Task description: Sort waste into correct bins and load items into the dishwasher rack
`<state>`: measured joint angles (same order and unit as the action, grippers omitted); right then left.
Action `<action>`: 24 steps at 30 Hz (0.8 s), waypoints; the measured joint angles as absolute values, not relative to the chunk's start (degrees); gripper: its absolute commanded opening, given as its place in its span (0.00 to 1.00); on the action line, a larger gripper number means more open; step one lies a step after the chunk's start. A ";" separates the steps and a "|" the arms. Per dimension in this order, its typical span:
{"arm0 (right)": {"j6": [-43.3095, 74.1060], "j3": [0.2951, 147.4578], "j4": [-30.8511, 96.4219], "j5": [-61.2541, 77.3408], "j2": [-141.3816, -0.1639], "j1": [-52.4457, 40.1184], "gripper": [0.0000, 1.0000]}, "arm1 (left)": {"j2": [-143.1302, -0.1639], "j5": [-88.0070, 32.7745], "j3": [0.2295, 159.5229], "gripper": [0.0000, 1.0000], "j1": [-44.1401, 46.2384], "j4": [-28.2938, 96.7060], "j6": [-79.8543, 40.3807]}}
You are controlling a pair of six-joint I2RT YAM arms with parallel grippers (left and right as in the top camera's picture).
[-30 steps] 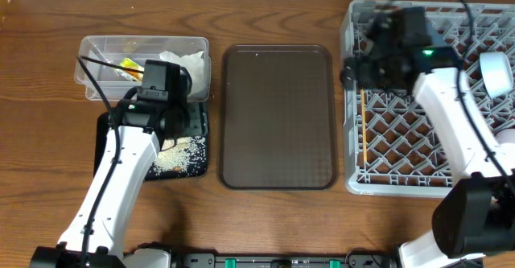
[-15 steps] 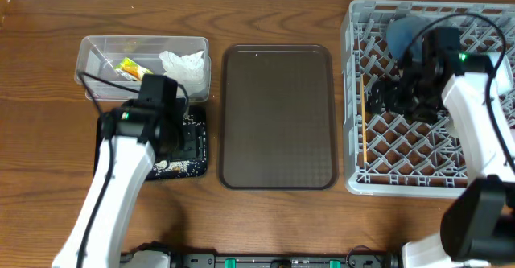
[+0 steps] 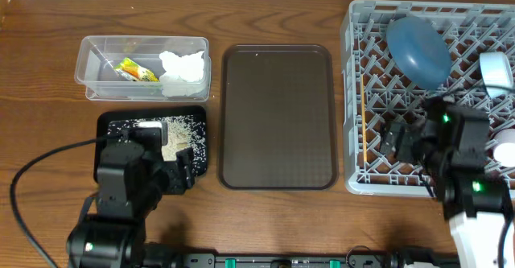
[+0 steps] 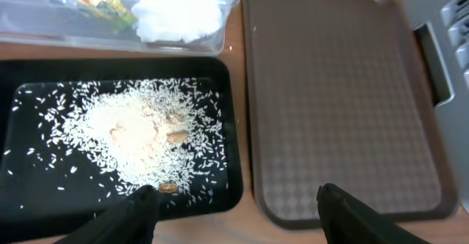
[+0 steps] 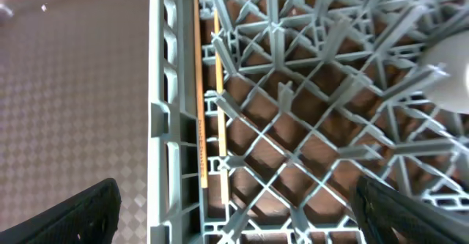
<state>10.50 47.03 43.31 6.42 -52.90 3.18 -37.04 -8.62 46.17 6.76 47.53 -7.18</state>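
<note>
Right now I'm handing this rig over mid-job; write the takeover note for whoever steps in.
Left gripper: open, empty, above the black tray's near edge.
Right gripper: open, empty, over the dishwasher rack's left side, near the chopsticks.
Done: snack wrapper and white tissue in the clear tub; rice scraps in the black tray; blue plate and chopsticks in the rack; nothing on the brown serving tray.
Left: two pale dishes show at the rack's right edge, partly cut off; cannot tell which they are, so verify the full load.
</note>
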 measured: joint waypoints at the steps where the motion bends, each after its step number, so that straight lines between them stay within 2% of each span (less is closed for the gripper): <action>1: 10.70 46.63 43.40 6.17 -51.83 3.18 0.99 | -36.45 -8.62 46.17 0.72 6.76 47.57 -7.18; 24: 11.60 46.22 44.95 5.32 -48.21 3.18 0.99 | -36.23 -8.62 46.17 0.72 6.76 47.57 -7.18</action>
